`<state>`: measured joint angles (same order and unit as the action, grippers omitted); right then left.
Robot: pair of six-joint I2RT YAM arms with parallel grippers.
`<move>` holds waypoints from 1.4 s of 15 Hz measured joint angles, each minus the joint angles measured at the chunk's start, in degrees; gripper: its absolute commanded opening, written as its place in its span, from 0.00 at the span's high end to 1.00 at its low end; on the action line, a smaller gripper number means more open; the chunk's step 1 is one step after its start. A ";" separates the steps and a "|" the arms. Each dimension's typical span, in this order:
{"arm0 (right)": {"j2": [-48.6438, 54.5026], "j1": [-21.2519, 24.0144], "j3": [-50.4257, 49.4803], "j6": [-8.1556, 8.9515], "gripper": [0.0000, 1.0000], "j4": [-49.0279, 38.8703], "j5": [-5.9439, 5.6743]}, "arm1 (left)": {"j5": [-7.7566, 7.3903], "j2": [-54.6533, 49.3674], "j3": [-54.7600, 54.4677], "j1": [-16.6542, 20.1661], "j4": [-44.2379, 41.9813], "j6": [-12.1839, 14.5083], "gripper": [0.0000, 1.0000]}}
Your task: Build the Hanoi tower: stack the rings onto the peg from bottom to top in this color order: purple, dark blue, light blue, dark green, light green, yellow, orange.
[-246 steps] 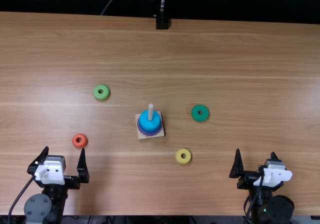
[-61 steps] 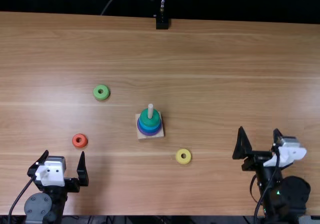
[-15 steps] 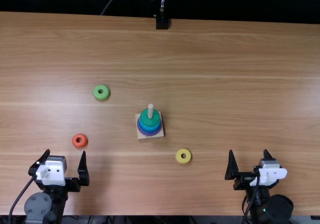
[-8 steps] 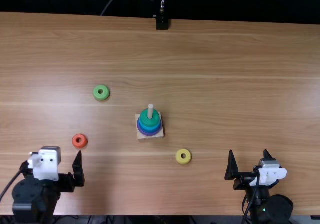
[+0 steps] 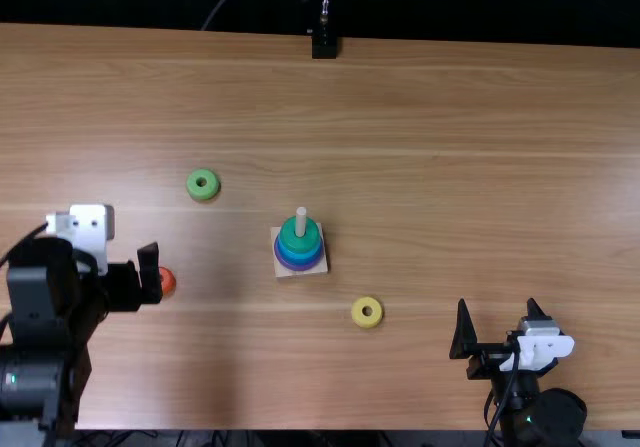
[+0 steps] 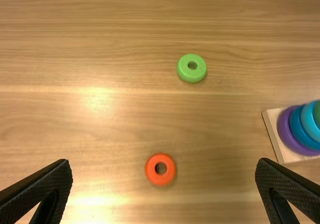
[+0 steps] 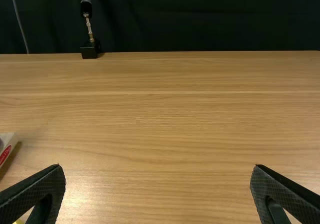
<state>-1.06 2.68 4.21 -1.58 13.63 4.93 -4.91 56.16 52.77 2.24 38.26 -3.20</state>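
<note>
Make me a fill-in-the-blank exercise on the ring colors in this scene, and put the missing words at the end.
The lowest ring on the peg is ____.
The highest ring on the stack is ____.
The loose ring nearest the right end effector is ____.
The unstacked ring nearest the left end effector is ____.

Missing words: purple; dark green; yellow; orange.
</note>
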 measured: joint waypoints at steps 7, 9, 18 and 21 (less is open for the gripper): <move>0.00 0.00 0.00 0.02 0.00 -0.04 -0.02 | -0.09 29.86 22.99 -5.51 7.65 0.07 0.00; 0.00 0.00 0.00 0.00 0.00 -0.04 0.00 | -0.02 36.33 28.83 -6.43 9.75 0.15 0.00; 0.00 0.00 0.02 0.00 0.00 0.00 -0.02 | 5.22 59.17 40.17 -11.65 17.07 3.63 0.00; 0.00 0.00 0.00 0.00 0.00 0.00 -0.02 | 6.38 63.12 42.18 -12.74 16.20 4.55 0.00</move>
<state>-1.06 2.68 4.21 -1.58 13.63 4.91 1.48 119.28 94.96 -10.50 54.46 1.34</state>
